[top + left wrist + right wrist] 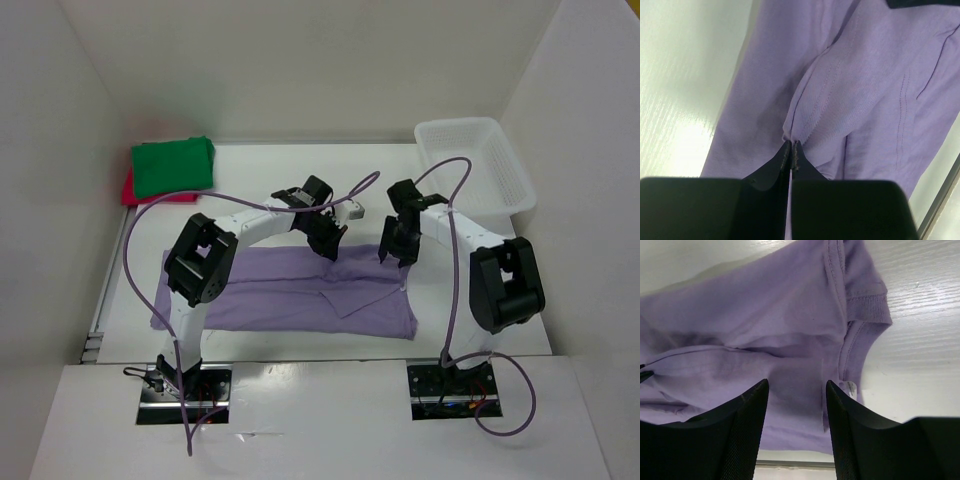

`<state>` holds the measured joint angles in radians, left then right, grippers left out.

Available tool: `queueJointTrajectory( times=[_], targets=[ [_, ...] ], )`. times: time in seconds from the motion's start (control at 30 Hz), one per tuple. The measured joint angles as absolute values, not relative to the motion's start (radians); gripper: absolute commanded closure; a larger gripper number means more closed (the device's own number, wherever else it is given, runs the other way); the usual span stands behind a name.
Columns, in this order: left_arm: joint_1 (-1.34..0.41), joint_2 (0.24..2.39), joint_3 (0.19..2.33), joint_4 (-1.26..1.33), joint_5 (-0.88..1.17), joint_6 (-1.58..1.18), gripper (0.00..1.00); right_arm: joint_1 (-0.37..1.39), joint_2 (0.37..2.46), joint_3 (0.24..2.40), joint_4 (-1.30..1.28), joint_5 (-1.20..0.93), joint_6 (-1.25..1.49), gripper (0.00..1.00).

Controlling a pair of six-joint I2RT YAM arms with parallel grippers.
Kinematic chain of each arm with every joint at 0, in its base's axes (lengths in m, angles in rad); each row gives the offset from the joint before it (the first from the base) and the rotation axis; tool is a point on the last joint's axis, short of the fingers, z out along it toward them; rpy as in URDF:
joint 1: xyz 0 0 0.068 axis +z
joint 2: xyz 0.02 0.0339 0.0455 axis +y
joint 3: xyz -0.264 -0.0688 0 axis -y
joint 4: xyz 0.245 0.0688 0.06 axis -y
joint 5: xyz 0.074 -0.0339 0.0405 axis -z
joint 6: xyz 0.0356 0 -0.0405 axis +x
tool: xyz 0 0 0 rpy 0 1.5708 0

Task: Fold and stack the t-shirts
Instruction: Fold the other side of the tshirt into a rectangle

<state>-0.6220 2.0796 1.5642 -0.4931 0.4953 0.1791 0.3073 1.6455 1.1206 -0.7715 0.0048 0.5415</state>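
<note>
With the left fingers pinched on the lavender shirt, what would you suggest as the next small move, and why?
Probably lower the right gripper and close it on the lavender shirt near the collar. Its fingers are open over the cloth, while the left gripper pinches a fold, so both arms could then lift together.

The lavender shirt (270, 295) is matt stitched cloth; the table (300, 170) glossy white.
</note>
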Motion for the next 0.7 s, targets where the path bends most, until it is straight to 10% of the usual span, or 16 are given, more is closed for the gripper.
queueJointTrajectory(
  times=[0.17, 0.43, 0.7],
  targets=[
    [-0.622, 2.08, 1.564, -0.493, 0.495, 0.179, 0.99, 0.303, 1.675, 1.121, -0.776, -0.014, 0.553, 0.45],
    [-0.622, 2.08, 1.564, -0.494, 0.495, 0.178, 0.99, 0.3, 1.682, 1.121, -0.771, -0.022, 0.565, 1.0],
    [-0.622, 2.063, 1.546, -0.476, 0.461, 0.152, 1.0, 0.3, 1.607, 1.088, -0.691, 0.019, 0.567, 1.0]
  ],
)
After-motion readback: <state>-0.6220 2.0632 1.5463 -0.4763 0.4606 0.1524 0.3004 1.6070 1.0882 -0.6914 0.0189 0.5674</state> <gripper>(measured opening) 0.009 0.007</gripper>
